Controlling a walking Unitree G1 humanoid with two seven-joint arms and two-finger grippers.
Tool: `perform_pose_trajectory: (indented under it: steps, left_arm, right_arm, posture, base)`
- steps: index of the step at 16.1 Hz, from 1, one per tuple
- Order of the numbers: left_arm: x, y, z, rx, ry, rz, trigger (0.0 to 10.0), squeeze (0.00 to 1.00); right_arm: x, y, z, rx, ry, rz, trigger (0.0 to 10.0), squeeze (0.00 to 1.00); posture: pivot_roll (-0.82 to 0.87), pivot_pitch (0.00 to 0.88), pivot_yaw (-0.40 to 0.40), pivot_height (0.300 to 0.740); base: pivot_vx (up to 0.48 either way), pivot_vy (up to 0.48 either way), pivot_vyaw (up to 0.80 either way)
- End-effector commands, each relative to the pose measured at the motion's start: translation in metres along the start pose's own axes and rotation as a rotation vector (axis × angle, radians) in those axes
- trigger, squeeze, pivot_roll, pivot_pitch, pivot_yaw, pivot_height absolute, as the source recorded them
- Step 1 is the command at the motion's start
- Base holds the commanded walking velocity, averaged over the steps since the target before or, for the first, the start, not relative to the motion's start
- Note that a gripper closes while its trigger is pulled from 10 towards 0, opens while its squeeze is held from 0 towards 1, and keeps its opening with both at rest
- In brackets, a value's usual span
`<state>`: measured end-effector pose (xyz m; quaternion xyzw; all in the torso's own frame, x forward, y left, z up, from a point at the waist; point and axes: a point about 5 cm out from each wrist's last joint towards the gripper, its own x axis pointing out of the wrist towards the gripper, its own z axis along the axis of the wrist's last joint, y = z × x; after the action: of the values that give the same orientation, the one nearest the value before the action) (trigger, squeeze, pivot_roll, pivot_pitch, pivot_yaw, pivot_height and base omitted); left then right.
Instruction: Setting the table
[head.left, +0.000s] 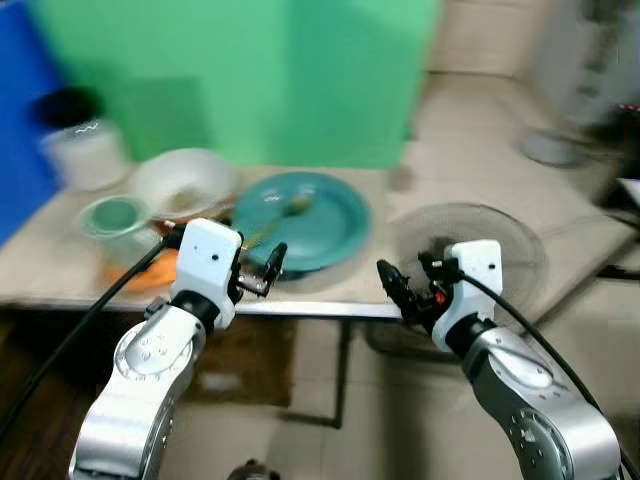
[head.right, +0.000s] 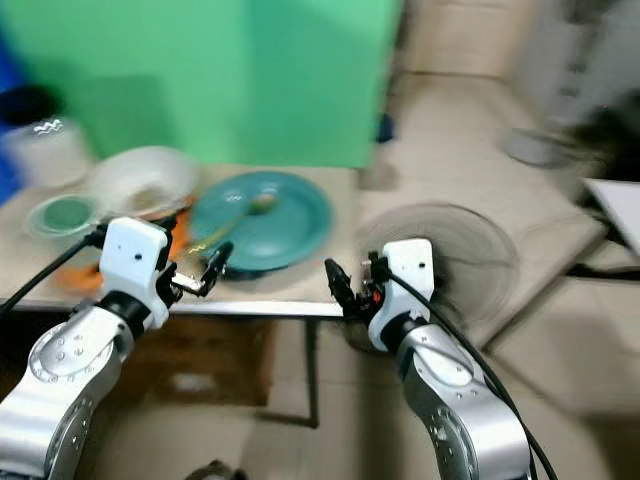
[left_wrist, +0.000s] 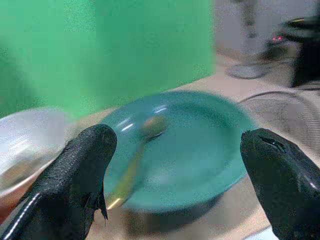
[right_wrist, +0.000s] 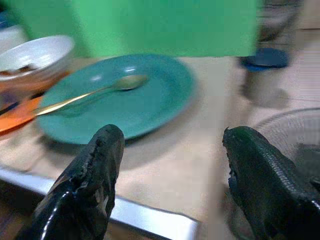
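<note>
A gold spoon (right_wrist: 90, 95) lies across the teal plate (right_wrist: 150, 100).

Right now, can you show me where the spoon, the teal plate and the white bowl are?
spoon (right_wrist: 125, 82), right wrist view, on its bowl end.
teal plate (head.left: 335, 215), left eye view, on the bare right side.
white bowl (head.left: 185, 180), left eye view, on its inside.

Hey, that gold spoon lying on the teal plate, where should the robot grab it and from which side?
Grip the spoon by its handle, probably with the left hand, coming from the table's near edge. The bowl end rests in the plate, while the thin handle sticks out past the rim toward the robot, raised off the table, so open fingers can likely close across it there.
</note>
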<state>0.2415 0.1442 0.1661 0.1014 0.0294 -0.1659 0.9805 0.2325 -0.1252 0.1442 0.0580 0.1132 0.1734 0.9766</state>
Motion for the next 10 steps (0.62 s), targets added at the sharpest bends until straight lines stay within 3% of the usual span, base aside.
perform_pose_trajectory:
  steps: [1, 10]
  left_arm:
    - [0.0025, 0.0002, 0.002, 0.006, -0.006, -0.013, 10.0, 0.0]
    - [0.0024, 0.0056, 0.0009, 0.002, -0.004, 0.001, 10.0, 0.0]
  right_arm:
    - [-0.0005, -0.005, 0.0018, -0.003, -0.004, -0.027, 10.0, 0.0]
    - [0.0009, -0.0045, 0.0029, -0.016, -0.007, -0.015, 10.0, 0.0]
  posture:
    - [0.15, 0.0, 0.018, 0.74]
    - [0.15, 0.0, 0.011, 0.74]
  base:
    - [0.262, 0.0, -0.8]
    - [0.279, 0.0, 0.0]
